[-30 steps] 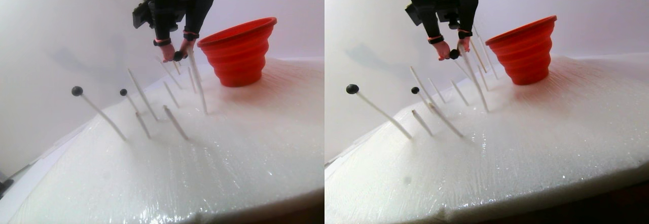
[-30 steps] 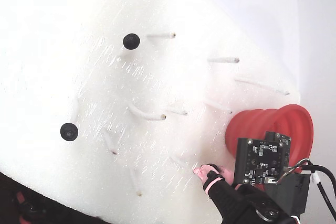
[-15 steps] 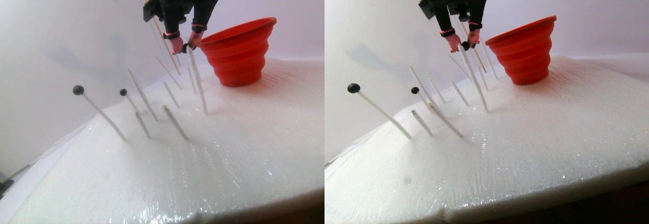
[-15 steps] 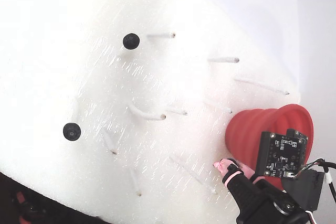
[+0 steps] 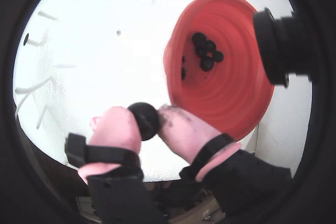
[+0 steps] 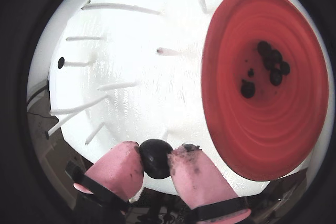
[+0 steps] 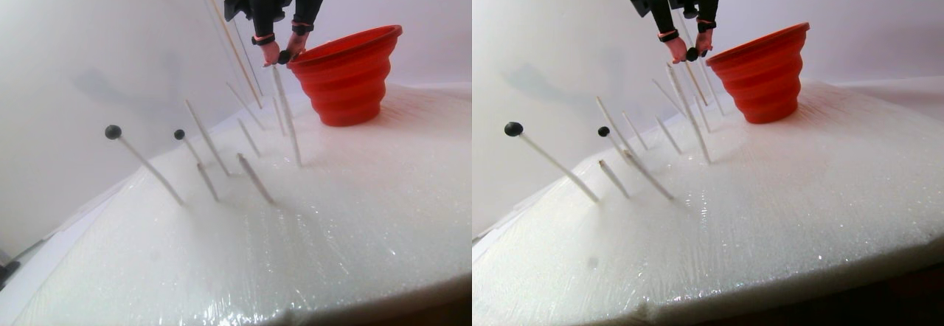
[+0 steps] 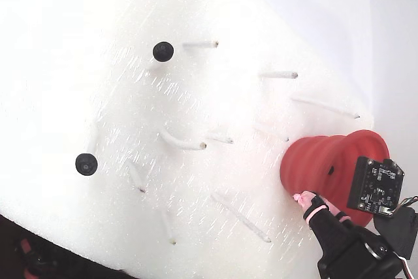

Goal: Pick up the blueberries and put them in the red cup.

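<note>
Red cup point(image 6: 262, 145) with blueberries in its bottom, one more pinched beside its rim.

We see our gripper point(image 5: 145, 120) closed on a blueberry point(image 6: 156, 158) between pink fingertips point(image 5: 116, 128), just outside the cup's rim. A cluster of berries point(image 5: 206, 52) lies in the cup. Two other berries point(image 8: 163, 51) sit on white pegs point(image 7: 151, 170) in the foam slab point(image 8: 98, 4), well apart from it.

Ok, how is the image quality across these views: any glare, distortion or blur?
Both wrist views are fisheye with black circular vignettes, and the white foam board is blown out; the gripper pinching a black-blue ball looks soft. The stereo pair view is hazy, the ribbed red cup clear. The fixed view is overexposed.
</note>
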Available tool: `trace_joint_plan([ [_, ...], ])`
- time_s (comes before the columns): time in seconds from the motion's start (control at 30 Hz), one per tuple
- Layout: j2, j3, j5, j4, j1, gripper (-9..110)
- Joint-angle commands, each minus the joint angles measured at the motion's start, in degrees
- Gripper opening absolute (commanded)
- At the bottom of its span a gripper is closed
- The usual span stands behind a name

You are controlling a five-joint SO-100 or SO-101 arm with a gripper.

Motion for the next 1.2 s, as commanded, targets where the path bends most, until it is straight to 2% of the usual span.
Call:
trace_joint_plan([
  [0.0, 4.5, -5.3, 1.3, 0.4, 0.6, 9],
  [0.57, -2.9, -10.7, 2.9, -2.6, 6.3, 10],
  [0.93, -4.5, -11.2, 2.5, -4.3, 6.4, 10],
  [1.17, -3.3, -10.4, 1.7, -4.8, 5.9, 15],
])
